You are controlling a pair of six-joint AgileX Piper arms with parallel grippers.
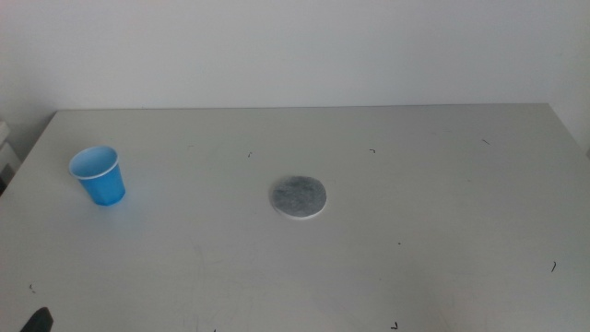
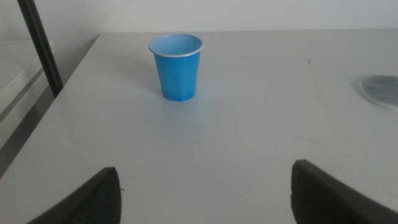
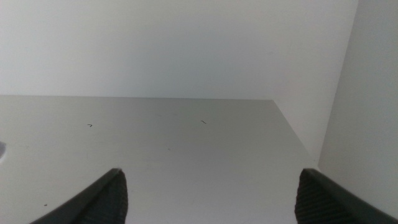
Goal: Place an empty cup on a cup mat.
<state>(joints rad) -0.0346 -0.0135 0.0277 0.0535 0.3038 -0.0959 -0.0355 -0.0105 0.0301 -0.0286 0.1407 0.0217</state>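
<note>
Left gripper (image 2: 205, 193): nearest item; its two dark jaws rise from the lower corners of the left wrist view, spread wide, nothing between them. In the middle view only a dark tip shows at the lower left edge.
Right gripper (image 3: 208, 196): waiting; jaws spread wide and holding nothing, facing bare table and wall in the right wrist view.
Cup (image 1: 98, 174): bright blue, pale rim, light blue inside that looks empty. Stands at the left of the middle view, on the table (image 1: 442, 212). In the left wrist view it sits upper centre, well ahead of the jaws.
Cup, orientation: upright, mouth up, narrow base down; long axis vertical.
Cup mat (image 1: 298, 196): flat grey disc with white edge, centre of the middle view, well apart from the cup, bare on top. Only an edge shows at the right of the left wrist view.
Stage, judged: nothing grasped yet; approach to the cup is not begun or barely so.
Risk 1: thin tapered wall may crush or squirt upward if squeezed hard.
Risk 2: a jaw meeting the light cup first could tip it.
Risk 3: mat only slightly wider than the cup, so an off-centre release could leave it overhanging.
</note>
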